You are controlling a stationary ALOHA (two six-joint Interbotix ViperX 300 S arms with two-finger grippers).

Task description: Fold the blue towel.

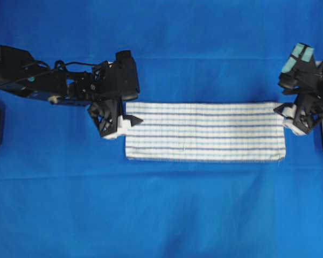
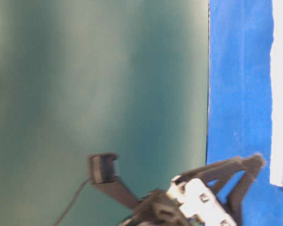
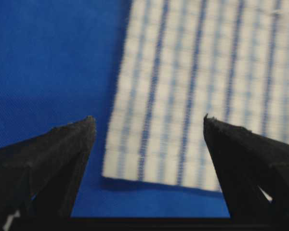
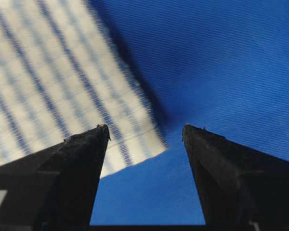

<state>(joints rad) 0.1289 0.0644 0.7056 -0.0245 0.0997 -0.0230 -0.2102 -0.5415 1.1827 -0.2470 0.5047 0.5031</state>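
Across the middle of the tabletop, a rectangular white woven towel with thin blue stripes (image 1: 204, 131) is laid flat on the plain solid-blue sheet (image 1: 161, 215) that covers the surface. Its long sides are set parallel to the near and far edges of the tabletop, and it already appears as a long narrow band, so a lengthwise fold is judged to be done and a fold across the short way to remain.

The left hand (image 1: 130, 121) is seen at the towel's left short end, at the corner toward the far edge, with its black pointed fingers (image 3: 62, 144) spread wide and nothing held between them. In the left wrist view a towel corner is framed between the tips, slightly blurred, while the cloth lies untouched on the sheet. The right hand (image 1: 284, 121) is placed at the opposite short end, likewise spread apart and empty; in the right wrist view a towel corner lies just ahead of the gap between its fingers (image 4: 77, 163).

The two hands are judged to be stationed at opposite ends so that corners can be pinched for the next fold. Whether either fingertip touches the cloth cannot be told from above.
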